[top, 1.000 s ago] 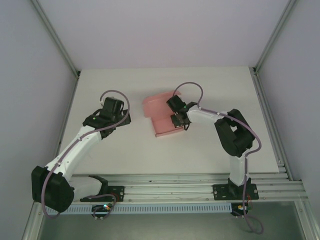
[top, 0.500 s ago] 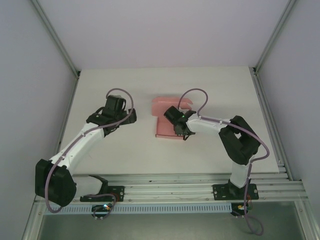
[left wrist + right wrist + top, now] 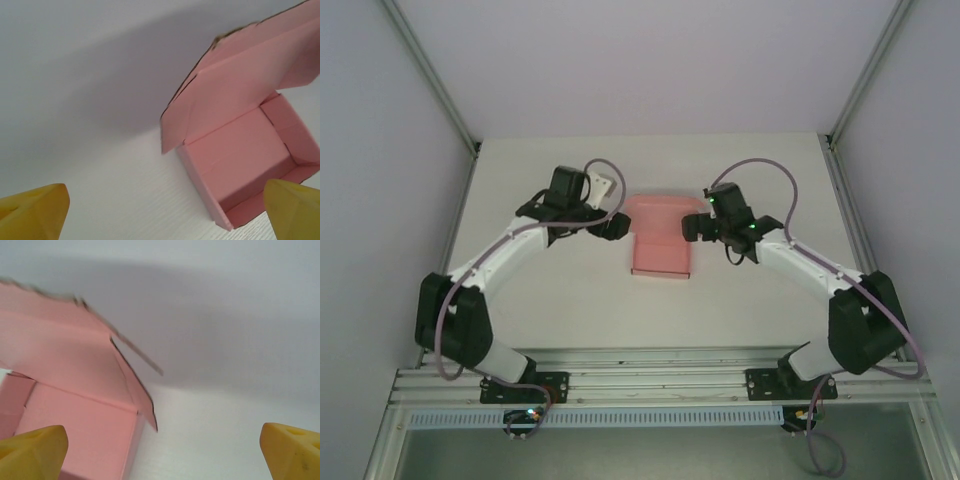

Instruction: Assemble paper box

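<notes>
The paper box [image 3: 660, 242] is a small pink open tray on the white table, its lid [image 3: 658, 208] standing up along the far side. My left gripper [image 3: 611, 226] sits close to the box's left side, open, nothing between its fingers. My right gripper [image 3: 697, 226] is just off the box's right side, also open and empty. In the left wrist view the box [image 3: 245, 160] lies ahead to the right, beside the right yellow fingertip [image 3: 295, 210]. In the right wrist view the box [image 3: 80, 435] lies at the lower left, above the left fingertip [image 3: 32, 450].
The white table [image 3: 570, 300] is walled by grey panels on the left, right and back. An aluminium rail [image 3: 650, 360] with both arm bases runs along the near edge. Bare surface lies in front of the box and to both sides behind the arms.
My right gripper has opened, let go of the box and drawn back to its right side. The left arm has swung right, up to the box's left side. The box now sits squarer.
</notes>
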